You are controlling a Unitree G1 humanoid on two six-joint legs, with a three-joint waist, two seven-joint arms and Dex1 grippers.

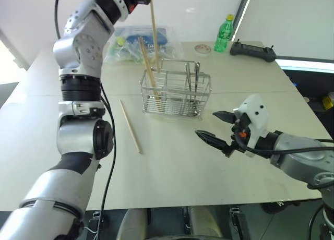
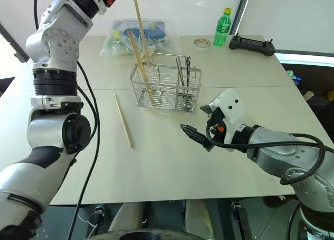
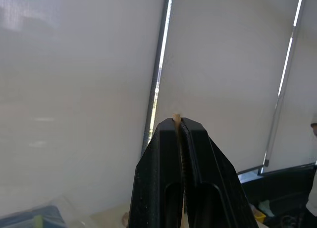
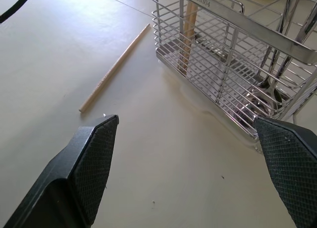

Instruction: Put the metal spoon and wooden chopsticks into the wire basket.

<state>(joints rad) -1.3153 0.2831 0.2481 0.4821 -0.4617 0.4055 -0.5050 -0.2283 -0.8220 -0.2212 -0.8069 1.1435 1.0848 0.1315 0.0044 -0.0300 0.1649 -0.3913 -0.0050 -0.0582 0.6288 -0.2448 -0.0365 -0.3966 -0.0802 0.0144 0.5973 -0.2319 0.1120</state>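
Note:
The wire basket [image 1: 175, 94] stands mid-table. The metal spoon [image 4: 262, 91] stands in its right compartment, bowl down. Two wooden chopsticks lean in the left compartment. Another chopstick [image 1: 130, 126] lies flat on the table left of the basket. My left gripper [image 3: 179, 124] is raised high above the basket, shut on the top of a fourth chopstick [image 1: 154, 31]. That stick hangs nearly upright, its lower end at the basket's rim. My right gripper [image 1: 209, 124] hovers open and holds nothing, just right of and nearer than the basket.
A clear plastic bag [image 1: 130, 42] with coloured items lies behind the basket. A green bottle [image 1: 223, 34], a small round dish [image 1: 202, 48] and a black controller [image 1: 253, 51] sit at the far right. The table's near edge runs below my right arm.

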